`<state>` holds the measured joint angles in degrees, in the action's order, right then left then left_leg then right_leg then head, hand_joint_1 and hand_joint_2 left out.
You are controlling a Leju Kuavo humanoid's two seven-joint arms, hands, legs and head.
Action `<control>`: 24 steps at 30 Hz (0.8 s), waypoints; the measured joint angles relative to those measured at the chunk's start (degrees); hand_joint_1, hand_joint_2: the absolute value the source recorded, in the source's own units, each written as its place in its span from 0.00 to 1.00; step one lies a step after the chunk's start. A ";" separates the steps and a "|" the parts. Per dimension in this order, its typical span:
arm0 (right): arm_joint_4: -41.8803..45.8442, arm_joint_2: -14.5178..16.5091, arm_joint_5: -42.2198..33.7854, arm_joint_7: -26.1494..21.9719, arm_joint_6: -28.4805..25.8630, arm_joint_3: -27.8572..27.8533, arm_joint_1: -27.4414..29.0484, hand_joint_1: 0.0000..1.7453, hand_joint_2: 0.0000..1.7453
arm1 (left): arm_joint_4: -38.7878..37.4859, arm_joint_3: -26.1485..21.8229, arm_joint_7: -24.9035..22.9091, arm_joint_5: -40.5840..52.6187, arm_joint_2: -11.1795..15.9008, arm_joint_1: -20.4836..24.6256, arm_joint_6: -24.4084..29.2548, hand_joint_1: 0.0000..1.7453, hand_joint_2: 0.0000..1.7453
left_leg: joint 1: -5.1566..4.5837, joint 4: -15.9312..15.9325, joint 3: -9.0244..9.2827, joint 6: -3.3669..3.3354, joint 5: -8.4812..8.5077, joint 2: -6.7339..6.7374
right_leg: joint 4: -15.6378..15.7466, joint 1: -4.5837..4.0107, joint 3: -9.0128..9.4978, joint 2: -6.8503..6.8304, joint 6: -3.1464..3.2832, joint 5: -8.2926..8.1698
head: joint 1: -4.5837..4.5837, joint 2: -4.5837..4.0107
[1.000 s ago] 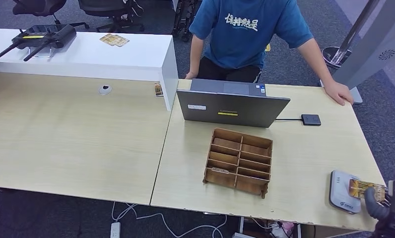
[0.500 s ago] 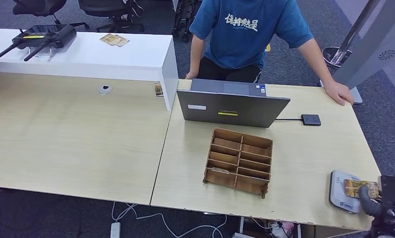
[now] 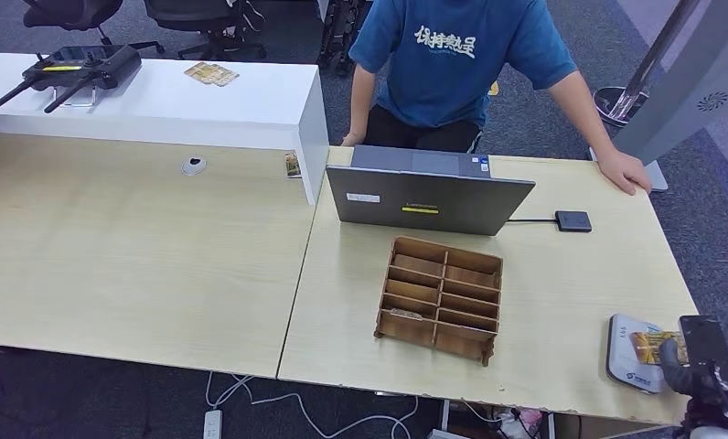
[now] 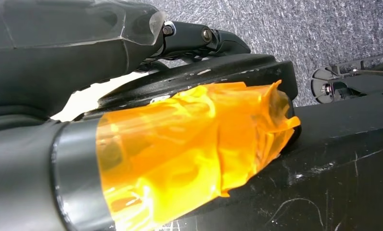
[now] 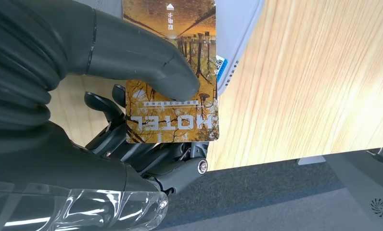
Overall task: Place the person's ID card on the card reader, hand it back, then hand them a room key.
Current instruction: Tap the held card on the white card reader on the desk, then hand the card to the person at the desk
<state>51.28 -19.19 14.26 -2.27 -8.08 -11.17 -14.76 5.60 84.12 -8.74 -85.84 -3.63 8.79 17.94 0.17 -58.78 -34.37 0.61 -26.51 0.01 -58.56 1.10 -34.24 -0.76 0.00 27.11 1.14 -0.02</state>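
Grey office carpet runs behind the two pale wooden benches (image 3: 141, 265) set edge to edge, with one long white raised counter (image 3: 159, 101) along the far side. One person in a blue T-shirt (image 3: 456, 55) stands across from me, a hand (image 3: 624, 170) resting on the bench edge, I judge waiting for the card to come back. One grey laptop (image 3: 429, 199) sits with its lid towards me, so its screen faces them. Between it and me lies one brown wooden tray of slots (image 3: 441, 297), I count ten compartments, and one of the near ones holds a flat thing that may be a room key; I cannot tell for sure. One small black box (image 3: 572, 220) is cabled to the laptop.

At the bench's near right corner lies one white flat card reader (image 3: 630, 352). My right hand (image 3: 694, 370) pinches one golden printed card (image 5: 172, 96) between thumb (image 5: 146, 62) and fingers, its far half over the reader, low enough, I judge, to be read. The wrist camera shows "HOTEL" printed on it, though it stands in as the ID card here. My left hand hangs away from the bench; its fingers are spread.
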 joint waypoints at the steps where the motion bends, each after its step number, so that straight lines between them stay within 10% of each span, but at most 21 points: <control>1: -0.07 -0.08 0.13 0.04 0.00 0.11 -0.05 1.00 1.00 | 0.00 -0.01 0.00 -0.02 -0.01 0.00 0.00 0.00 0.00 | 0.00 0.00 0.00 0.00 0.00 0.00 | 0.00 0.00 0.00 0.00 0.00 0.00 | 0.00 0.00; 24: -0.24 -0.81 2.17 0.28 1.83 1.72 -0.61 1.00 1.00 | 0.00 -0.02 0.00 -0.42 -0.07 0.01 -0.11 0.00 0.00 | 0.00 0.00 0.02 0.00 0.00 0.00 | 0.00 0.00 0.03 0.00 0.00 0.00 | 0.00 0.00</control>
<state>51.04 -20.00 16.44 -1.99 -6.25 -9.46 -15.37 5.60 84.11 -8.74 -86.26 -3.70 8.80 17.83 0.17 -58.78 -34.36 0.61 -26.51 0.01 -58.56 1.10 -34.21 -0.77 0.00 27.11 1.14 -0.02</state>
